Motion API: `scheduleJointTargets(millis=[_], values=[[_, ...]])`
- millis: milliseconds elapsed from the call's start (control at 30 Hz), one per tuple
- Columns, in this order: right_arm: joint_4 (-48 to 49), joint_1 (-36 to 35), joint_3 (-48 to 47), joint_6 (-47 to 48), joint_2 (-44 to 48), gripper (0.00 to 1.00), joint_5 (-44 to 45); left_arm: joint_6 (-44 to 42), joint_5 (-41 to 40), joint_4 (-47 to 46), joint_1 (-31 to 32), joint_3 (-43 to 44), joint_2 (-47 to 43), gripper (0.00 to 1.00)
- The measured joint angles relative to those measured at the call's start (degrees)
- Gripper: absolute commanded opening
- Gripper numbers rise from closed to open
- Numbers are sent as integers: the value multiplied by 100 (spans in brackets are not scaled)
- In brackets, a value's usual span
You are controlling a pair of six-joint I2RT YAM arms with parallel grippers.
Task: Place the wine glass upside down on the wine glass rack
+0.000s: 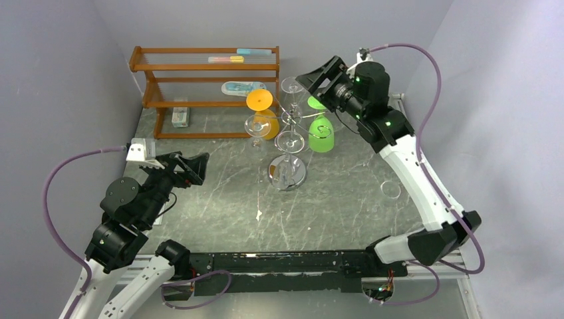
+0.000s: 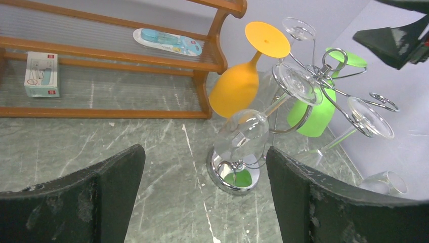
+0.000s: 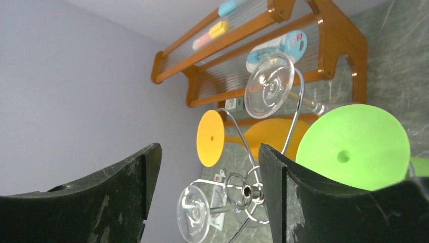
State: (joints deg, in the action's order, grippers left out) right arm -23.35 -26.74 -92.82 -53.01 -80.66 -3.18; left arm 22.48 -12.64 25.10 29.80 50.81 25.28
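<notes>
The chrome wire rack (image 1: pixel 290 174) stands mid-table on its round mirror base, also in the left wrist view (image 2: pixel 233 174). Hanging upside down on it are an orange glass (image 1: pixel 264 121), a green glass (image 1: pixel 321 136) and three clear glasses, one at the front (image 1: pixel 290 141). Another clear glass (image 1: pixel 390 189) stands alone on the table to the right. My right gripper (image 1: pixel 319 78) is open and empty, high beside the rack's top, close to the green glass's foot (image 3: pixel 352 147). My left gripper (image 1: pixel 197 167) is open and empty, high at the left, facing the rack.
An orange-brown wooden shelf rack (image 1: pixel 206 66) stands against the back wall with small packets on it and a box (image 1: pixel 179 117) under its lower shelf. Grey walls close in at left, back and right. The rack's looping arms (image 3: pixel 238 182) sit just ahead of my right fingers.
</notes>
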Motion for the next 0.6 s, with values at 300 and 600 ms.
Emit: scheduleJointTargets(millis=[300,600], values=[[-240,0,195,979,831,76,881,2,28,2,0,0,0,95],[-1506,7,614,1884,1665,75,3620,-79,44,-114,0,-33,44,96]])
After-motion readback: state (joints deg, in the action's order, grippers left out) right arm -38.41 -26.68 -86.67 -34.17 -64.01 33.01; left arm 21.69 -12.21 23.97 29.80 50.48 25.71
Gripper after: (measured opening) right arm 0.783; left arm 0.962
